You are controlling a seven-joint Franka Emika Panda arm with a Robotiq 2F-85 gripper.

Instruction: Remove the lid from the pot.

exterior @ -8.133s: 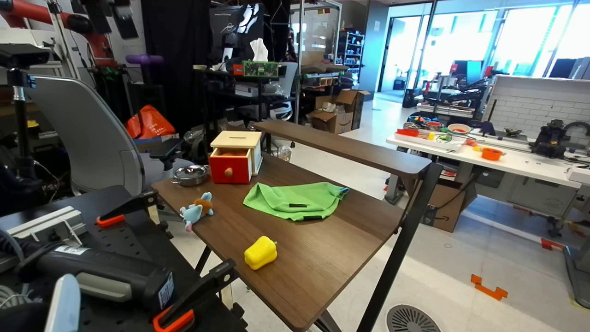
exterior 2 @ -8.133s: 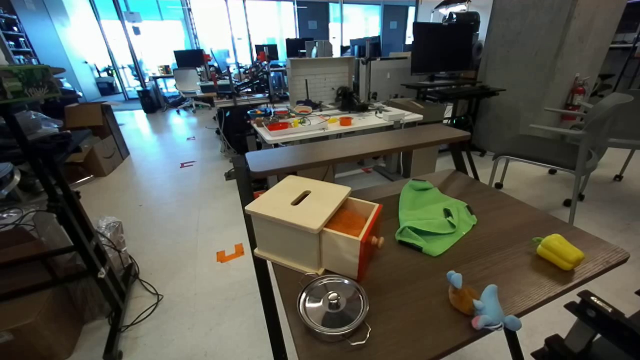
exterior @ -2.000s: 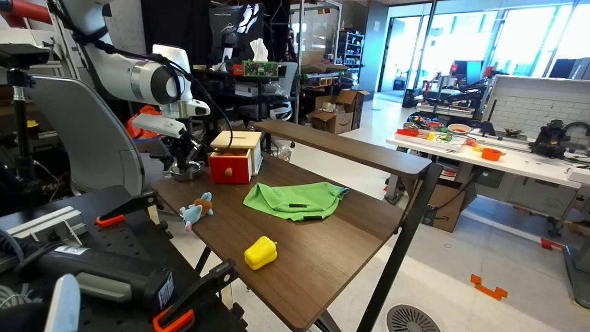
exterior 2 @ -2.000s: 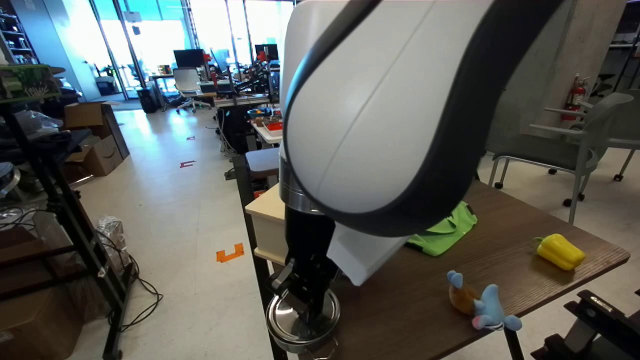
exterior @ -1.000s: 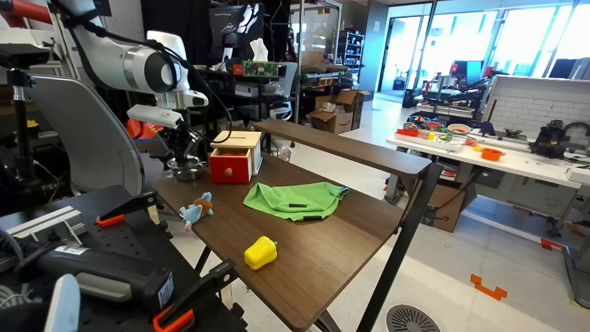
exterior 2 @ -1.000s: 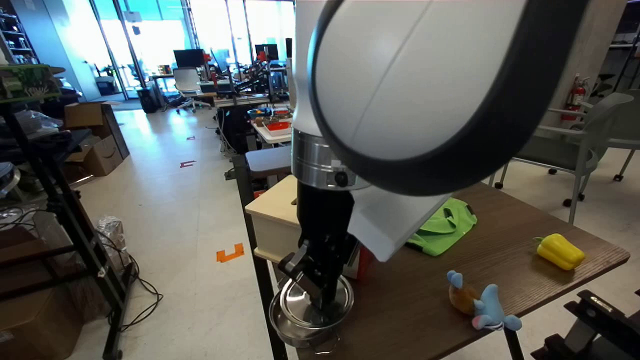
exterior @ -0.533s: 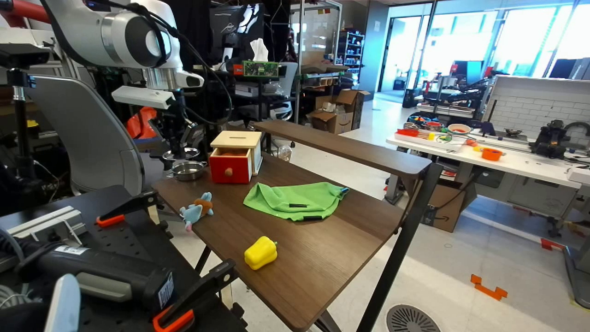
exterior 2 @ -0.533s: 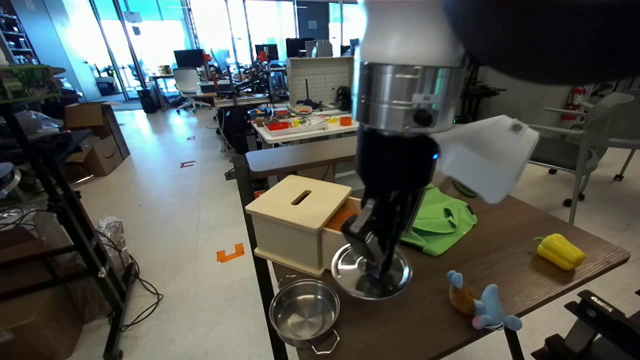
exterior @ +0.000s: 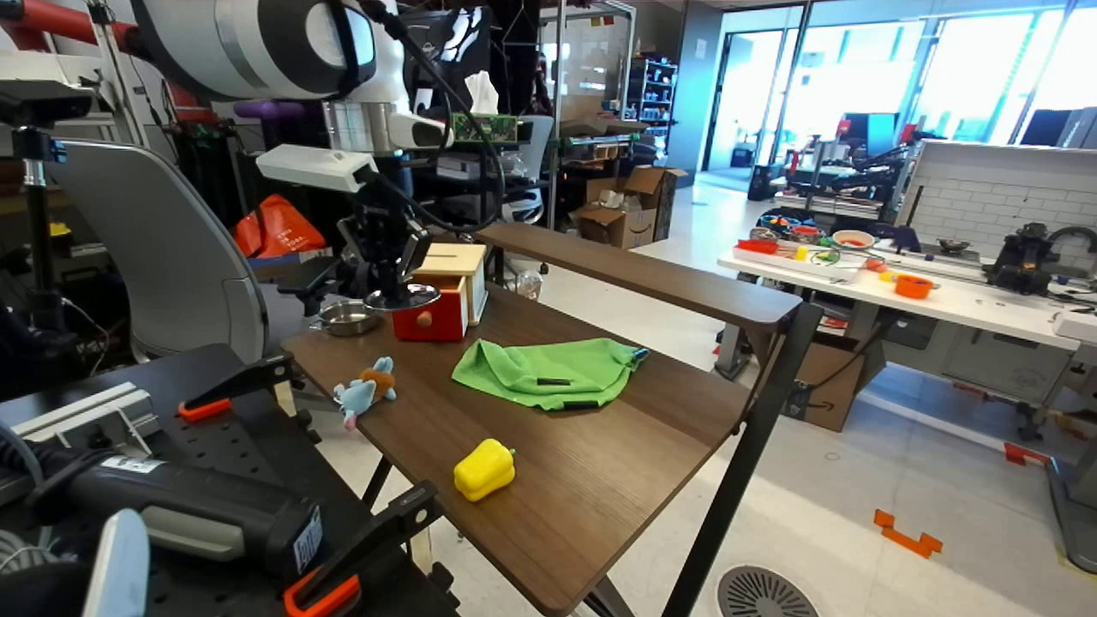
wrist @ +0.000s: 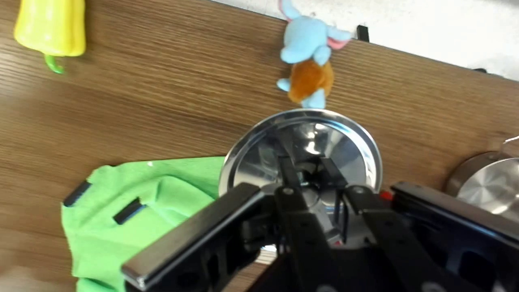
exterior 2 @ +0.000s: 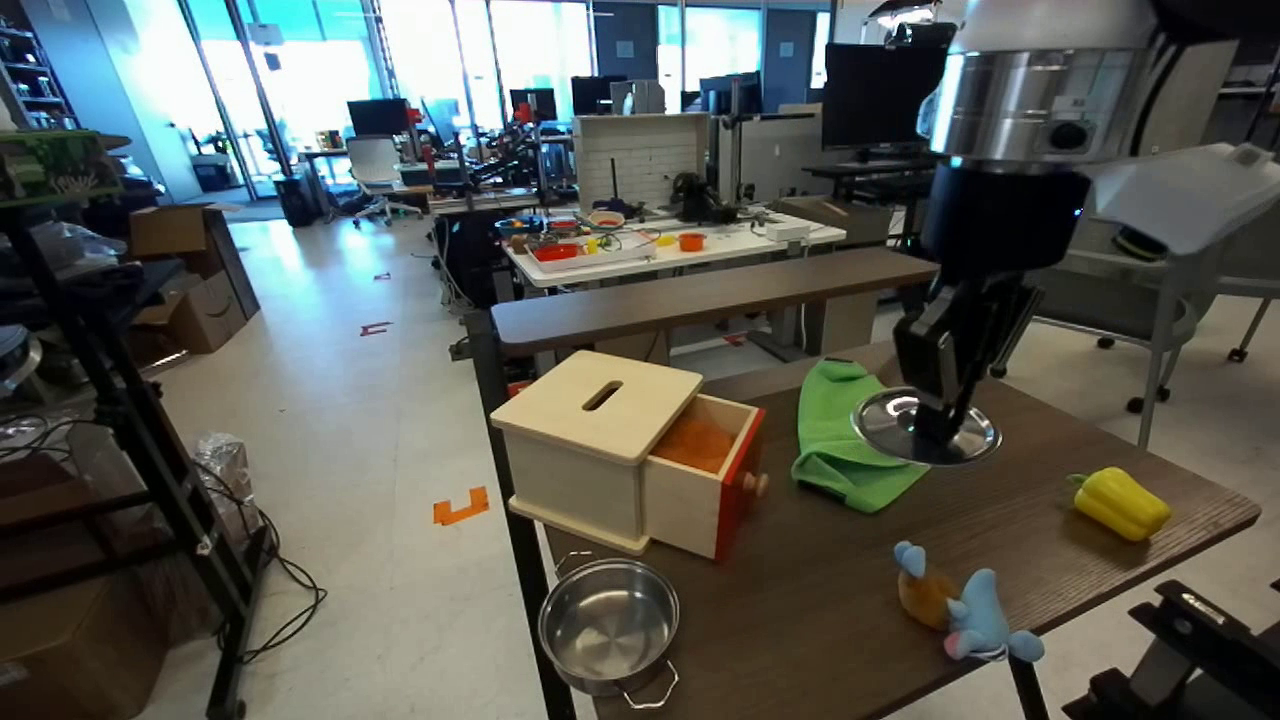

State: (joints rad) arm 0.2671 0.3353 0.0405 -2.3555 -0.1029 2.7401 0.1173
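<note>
Free room between pot [exterior 2: 608, 630] and plush toy [exterior 2: 977, 612]

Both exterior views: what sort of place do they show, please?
Probably a robotics lab within an open office: in view are a robot arm, a cluttered white worktable and a large black monitor.

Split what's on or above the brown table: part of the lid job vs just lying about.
Lid job:
metal lid, held up in the claw
two-handled metal pot, uncovered

Lying about:
yellow bell pepper
green cloth
blue-and-brown plush toy
wooden box, its red-fronted drawer partly open
</note>
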